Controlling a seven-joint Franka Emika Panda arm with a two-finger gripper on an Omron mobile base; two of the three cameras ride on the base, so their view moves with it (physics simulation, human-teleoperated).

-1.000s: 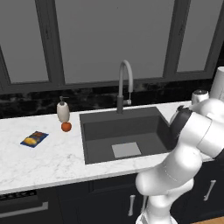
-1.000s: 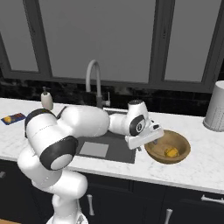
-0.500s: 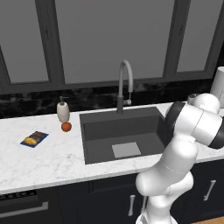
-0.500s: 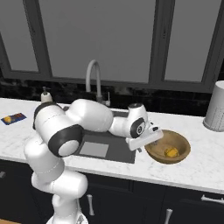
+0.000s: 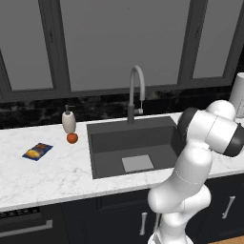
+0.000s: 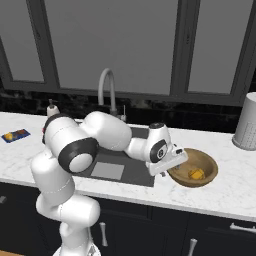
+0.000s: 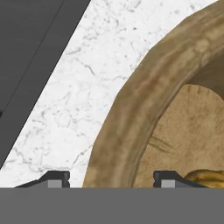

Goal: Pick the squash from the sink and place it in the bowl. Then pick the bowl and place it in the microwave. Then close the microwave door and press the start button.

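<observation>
Dark grey, the sink (image 6: 107,167) is seen at the left of the right base view, and the arm is stretched across it toward the bowl (image 6: 196,167), which stands on the white marble desk (image 6: 227,182) just right of the basin. The squash (image 6: 195,173) is already lying inside the bowl, on the darker tan floor, toward the near side. The gripper (image 6: 176,161) is held at the bowl's left rim, angled down toward it.

In the hand view the jaws are seen spread apart: the left fingertip (image 7: 53,179) is over bare marble outside the bowl, the right one just inside, beside a sliver of the squash (image 7: 210,177). The wooden rim (image 7: 131,118) runs up between them, so the wall is straddled, with nothing clamped.

The first step is judged done; the bowl is next to be taken. The relation that matters is this straddle: the rim lies between the jaws, so a short descent and a closing on the wall would be called for.
</observation>
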